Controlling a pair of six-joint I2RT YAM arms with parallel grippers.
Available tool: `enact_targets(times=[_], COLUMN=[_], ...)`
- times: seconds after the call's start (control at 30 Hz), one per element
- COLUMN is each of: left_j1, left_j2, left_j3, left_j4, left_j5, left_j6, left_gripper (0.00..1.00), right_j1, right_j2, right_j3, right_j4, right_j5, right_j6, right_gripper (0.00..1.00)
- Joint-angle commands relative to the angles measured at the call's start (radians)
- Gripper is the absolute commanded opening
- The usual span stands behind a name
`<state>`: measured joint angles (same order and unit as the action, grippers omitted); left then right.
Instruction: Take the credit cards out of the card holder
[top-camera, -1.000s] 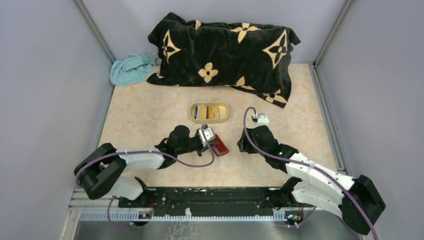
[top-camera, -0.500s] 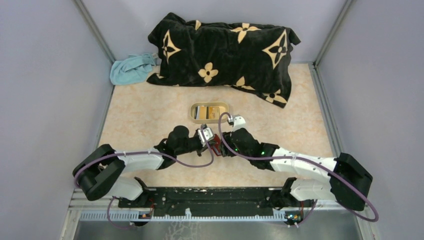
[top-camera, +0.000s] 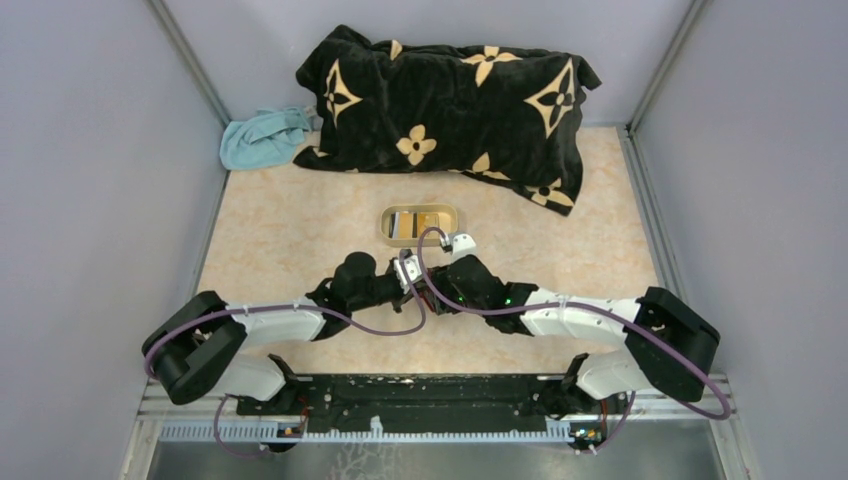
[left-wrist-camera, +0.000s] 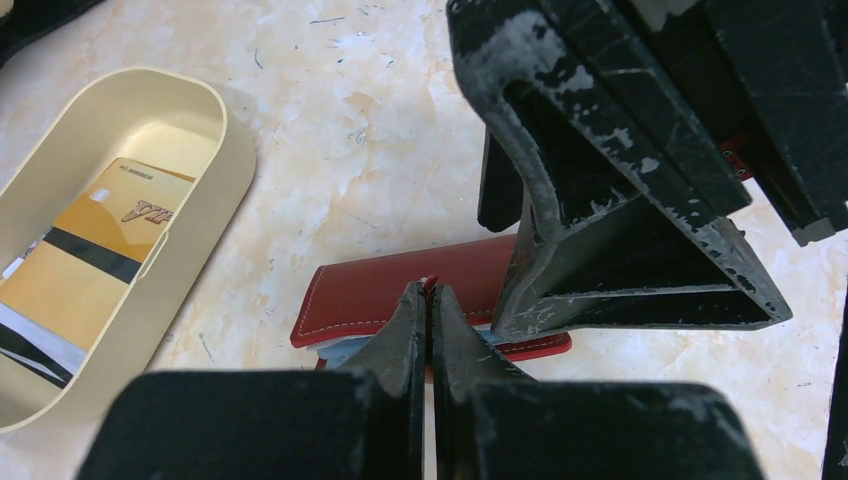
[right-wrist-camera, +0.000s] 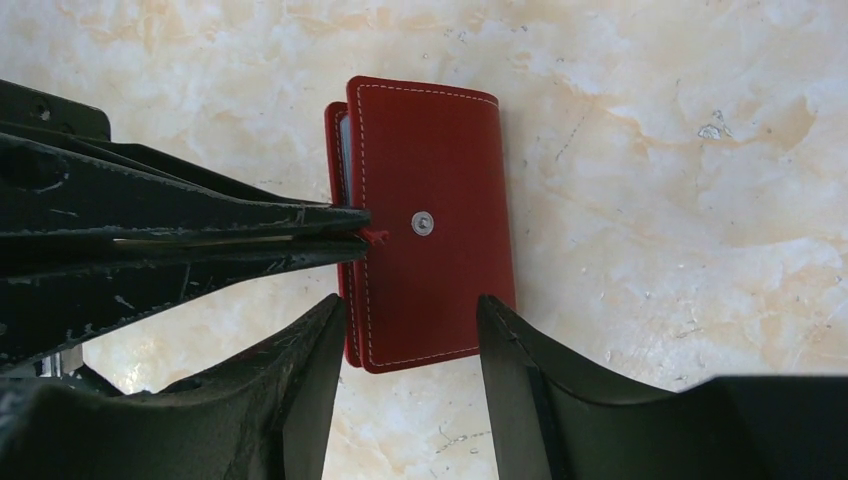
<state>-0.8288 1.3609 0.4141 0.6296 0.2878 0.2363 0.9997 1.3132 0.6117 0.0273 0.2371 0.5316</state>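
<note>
The dark red card holder (right-wrist-camera: 430, 220) is held folded above the table, with a pale blue-grey edge showing under its flap (left-wrist-camera: 348, 350). My left gripper (left-wrist-camera: 428, 292) is shut on its small red tab (right-wrist-camera: 374, 236). My right gripper (right-wrist-camera: 410, 312) is open and hangs just above the holder, one finger on each side of its near end. In the top view both grippers meet at mid-table (top-camera: 430, 285) and hide the holder. Several credit cards, the top one orange-yellow (left-wrist-camera: 95, 245), lie in the beige tray (top-camera: 420, 224). No card shows in the holder.
The beige oval tray (left-wrist-camera: 215, 190) stands just beyond the holder. A black blanket with tan flowers (top-camera: 450, 105) and a light blue cloth (top-camera: 262, 138) lie at the back. Grey walls close in the left, right and back sides.
My right arm has swung left from the table's right half to just over the card holder. My left gripper has kept its place on the tab.
</note>
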Motion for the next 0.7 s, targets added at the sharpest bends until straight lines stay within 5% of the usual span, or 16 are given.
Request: enact_targets(times=[0.0, 0.67], left_j1=[0.003, 0.003], left_j2=[-0.006, -0.055], left_j3=[-0.002, -0.022], left_j4=[0.027, 0.011], left_j5=[0.0, -0.011], left_j6=[0.003, 0.011], left_gripper=[0.01, 0.01], right_j1=[0.008, -0.052], right_j2=[-0.021, 0.018], right_j3=[0.057, 0.021], right_j4=[0.049, 0.055], right_j5=[-0.009, 0.007], right_j6=[-0.023, 0.044], right_gripper=[0.52, 0.5])
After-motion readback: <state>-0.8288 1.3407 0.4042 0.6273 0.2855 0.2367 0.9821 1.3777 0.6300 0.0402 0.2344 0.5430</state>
